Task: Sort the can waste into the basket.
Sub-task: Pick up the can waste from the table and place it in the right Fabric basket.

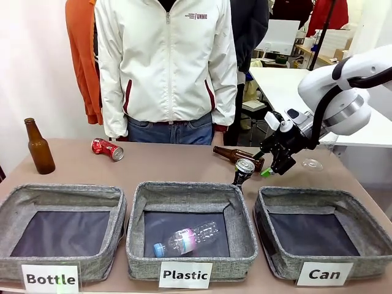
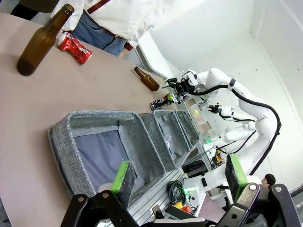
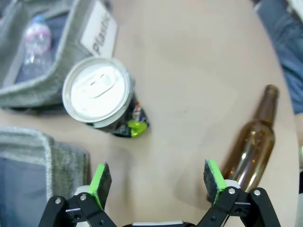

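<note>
The dark can [image 1: 244, 170] with a silver top stands upright on the table, just behind the far right corner of the "Plastic" basket [image 1: 184, 191]. My right gripper [image 1: 274, 166] hovers open just to its right; in the right wrist view the can [image 3: 97, 97] lies ahead and left of the open gripper [image 3: 156, 182], outside the fingers. The crushed red can [image 1: 108, 149] lies at the far left of the table, in front of the person. The grey "Can" basket [image 1: 303, 193] stands at the front right with nothing in it. My left gripper [image 2: 179, 175] is open in the air beside the baskets.
One brown bottle [image 1: 38, 147] stands at the far left, and another [image 1: 236, 154] lies just behind the dark can, close to my right gripper. A clear plastic bottle [image 1: 187, 239] lies in the "Plastic" basket. A small clear object [image 1: 311, 164] rests at the far right.
</note>
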Action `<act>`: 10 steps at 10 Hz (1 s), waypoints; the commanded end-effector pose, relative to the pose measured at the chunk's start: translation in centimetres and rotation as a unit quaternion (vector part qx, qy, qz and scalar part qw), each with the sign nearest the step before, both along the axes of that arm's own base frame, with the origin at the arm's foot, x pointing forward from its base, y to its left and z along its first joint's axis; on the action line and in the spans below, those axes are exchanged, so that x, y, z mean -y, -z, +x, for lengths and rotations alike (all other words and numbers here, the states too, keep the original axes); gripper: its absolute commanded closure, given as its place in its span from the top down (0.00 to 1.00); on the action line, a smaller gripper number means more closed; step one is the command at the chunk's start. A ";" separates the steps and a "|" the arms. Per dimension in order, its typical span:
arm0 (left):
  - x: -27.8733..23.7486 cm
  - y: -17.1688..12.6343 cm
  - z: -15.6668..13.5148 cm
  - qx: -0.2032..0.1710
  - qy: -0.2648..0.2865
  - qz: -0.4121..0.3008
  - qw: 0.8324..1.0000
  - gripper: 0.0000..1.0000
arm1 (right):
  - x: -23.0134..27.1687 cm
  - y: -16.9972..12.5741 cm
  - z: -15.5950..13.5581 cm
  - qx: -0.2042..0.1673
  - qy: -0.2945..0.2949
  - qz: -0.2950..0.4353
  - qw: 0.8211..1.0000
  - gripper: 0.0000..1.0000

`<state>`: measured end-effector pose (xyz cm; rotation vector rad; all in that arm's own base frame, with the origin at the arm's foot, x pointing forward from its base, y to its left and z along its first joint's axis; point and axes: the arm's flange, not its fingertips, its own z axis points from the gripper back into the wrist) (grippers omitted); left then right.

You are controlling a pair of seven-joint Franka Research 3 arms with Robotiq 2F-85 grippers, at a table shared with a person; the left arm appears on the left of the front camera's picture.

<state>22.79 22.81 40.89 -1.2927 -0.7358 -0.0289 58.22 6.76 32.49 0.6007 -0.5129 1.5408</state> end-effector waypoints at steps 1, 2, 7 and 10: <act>-0.1 -0.2 0.0 0.015 -0.001 -0.004 1.000 1.00 | -0.4 1.4 0.5 0.002 -0.064 -0.016 0.998 1.00; -0.1 -0.2 0.0 0.015 -0.001 -0.004 1.000 1.00 | -0.8 2.0 0.6 0.001 -0.079 -0.005 0.997 1.00; -0.1 -0.2 0.0 0.015 -0.001 -0.004 1.000 1.00 | -3.8 5.0 1.0 -0.019 -0.102 0.011 0.995 1.00; -0.1 -0.2 0.0 0.015 -0.001 -0.004 1.000 1.00 | -3.9 5.0 0.8 -0.016 -0.100 0.027 0.994 1.00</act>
